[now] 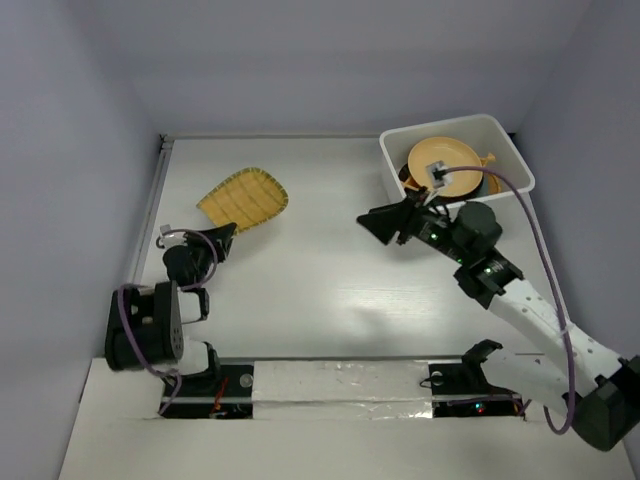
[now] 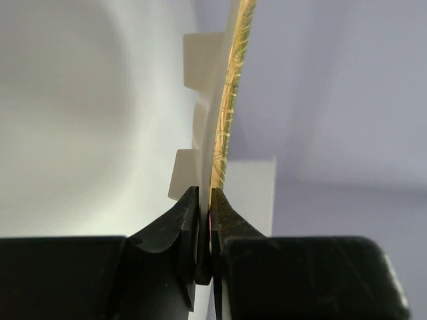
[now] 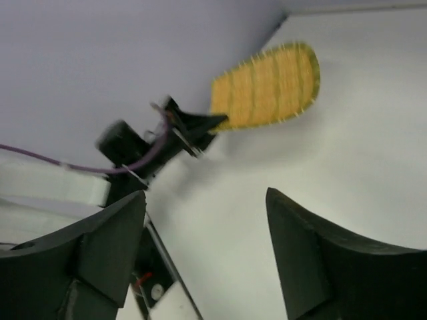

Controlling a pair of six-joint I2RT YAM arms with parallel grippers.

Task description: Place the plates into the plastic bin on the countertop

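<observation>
Metal rail edged the white countertop down the left of the overhead frame. Just right of it, at left-centre, the left gripper had its jaws pinched tight on the near edge of the yellow ribbed plate, which reached up and to the right. The left wrist view showed the plate edge-on, clamped between both fingers. Whether its far end touched the countertop could not be told. Right of centre, the right gripper pointed left over the bare surface, jaws spread wide and holding nothing. At the upper right stood the plastic bin, with a yellow-orange round plate lying on top of other dishes inside.
</observation>
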